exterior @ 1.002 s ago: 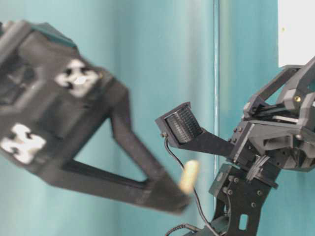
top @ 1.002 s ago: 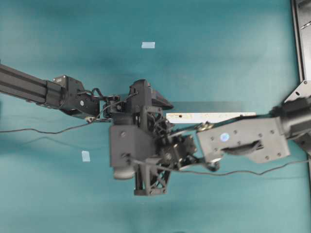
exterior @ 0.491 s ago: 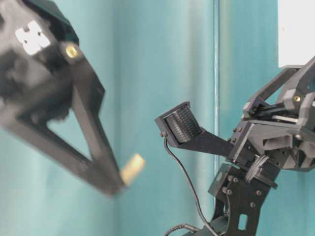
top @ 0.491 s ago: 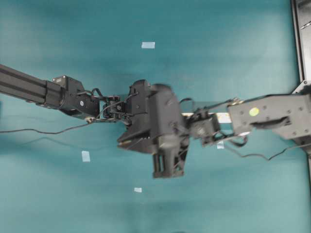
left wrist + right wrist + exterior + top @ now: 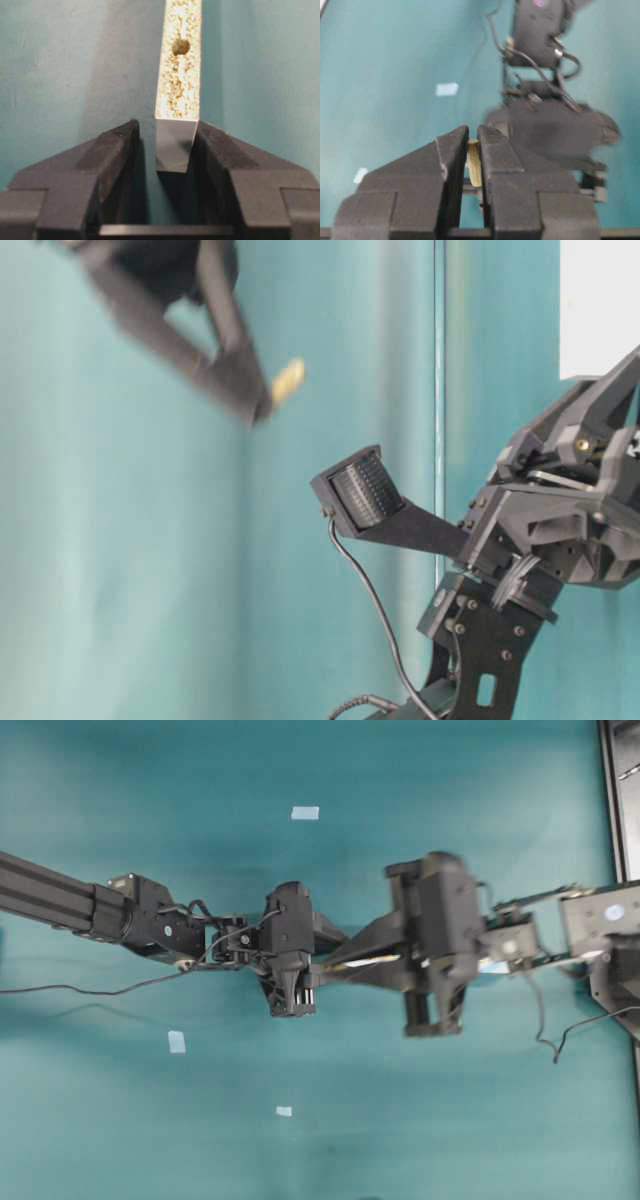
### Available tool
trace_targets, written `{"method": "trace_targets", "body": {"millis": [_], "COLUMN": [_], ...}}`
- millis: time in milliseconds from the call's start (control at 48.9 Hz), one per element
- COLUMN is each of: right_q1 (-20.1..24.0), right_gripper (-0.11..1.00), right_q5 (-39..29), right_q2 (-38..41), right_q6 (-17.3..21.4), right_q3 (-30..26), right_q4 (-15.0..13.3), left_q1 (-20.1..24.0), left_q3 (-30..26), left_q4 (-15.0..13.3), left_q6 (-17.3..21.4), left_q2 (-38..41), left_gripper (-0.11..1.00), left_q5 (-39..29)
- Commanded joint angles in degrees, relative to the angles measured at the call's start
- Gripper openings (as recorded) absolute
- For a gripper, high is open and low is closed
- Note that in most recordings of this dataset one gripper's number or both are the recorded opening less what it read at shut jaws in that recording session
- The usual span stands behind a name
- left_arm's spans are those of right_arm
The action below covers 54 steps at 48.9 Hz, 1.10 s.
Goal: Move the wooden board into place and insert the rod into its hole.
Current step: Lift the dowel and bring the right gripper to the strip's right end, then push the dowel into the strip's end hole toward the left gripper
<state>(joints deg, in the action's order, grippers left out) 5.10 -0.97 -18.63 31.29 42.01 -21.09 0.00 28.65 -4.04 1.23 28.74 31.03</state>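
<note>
We see the board (image 5: pixel 179 75) lying mid-table, its near end between our left gripper (image 5: pixel 165 145) jaws, one touching it, the other still apart, and its long axis and hole (image 5: pixel 180 47) running straight ahead. Our right gripper (image 5: pixel 472 150), clenched on the rod (image 5: pixel 474 169), hangs above the board.

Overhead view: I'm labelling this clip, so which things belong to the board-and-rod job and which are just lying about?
Job:
- wooden board, its end between the left gripper's jaws
- rod, pinched in the right gripper

Lying about:
- tape square at top
- tape square at left
- small tape square lower down
</note>
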Motion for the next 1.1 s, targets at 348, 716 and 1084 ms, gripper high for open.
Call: {"method": "trace_targets", "body": {"millis": [348,716,1084], "right_q1": [-14.0,-18.7,-18.7], "right_gripper": [0.09,0.09,0.09], "right_q5": [27.4,48.4,63.8], "right_q2": [-10.0,-4.5,9.7], "right_q6": [-2.9,-9.5,-11.3], "right_q3": [20.0,28.8,27.8], "right_q4": [-2.2,2.6,3.3], "left_q1": [-0.9,-0.9,-0.9], "left_q3": [-0.9,-3.4,-3.6], "left_q4": [0.1,0.1,0.1], "left_q6": [-0.3,-0.3,-1.0], "left_q2": [-1.9,-1.6,-1.3], "left_gripper": [0.23,0.23,0.24], "left_q5": [-4.0,-8.4,-10.2]}}
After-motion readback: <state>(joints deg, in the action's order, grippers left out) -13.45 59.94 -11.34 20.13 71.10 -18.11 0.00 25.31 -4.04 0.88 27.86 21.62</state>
